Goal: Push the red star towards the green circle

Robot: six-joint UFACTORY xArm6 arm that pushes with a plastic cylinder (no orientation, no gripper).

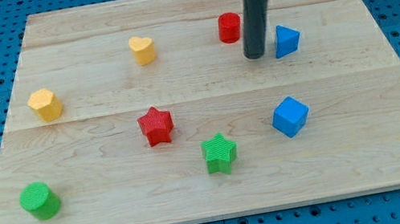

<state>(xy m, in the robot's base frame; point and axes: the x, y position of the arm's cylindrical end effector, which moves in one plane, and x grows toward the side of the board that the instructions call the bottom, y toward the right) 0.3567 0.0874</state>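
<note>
Red is the colour that matters: the red star (pixel 156 125) lies near the middle of the wooden bench (pixel 397 120), well apart from the end effector, a plain rod with nothing to open and holding nothing. Its tip (pixel 255 56) rests toward the view's top right, between the red cylinder (pixel 229 27) and a blue block (pixel 286 40). The green circle (pixel 40 201) sits at the bottom left, so the tip likely needs to get round to the star's upper-right side.
</note>
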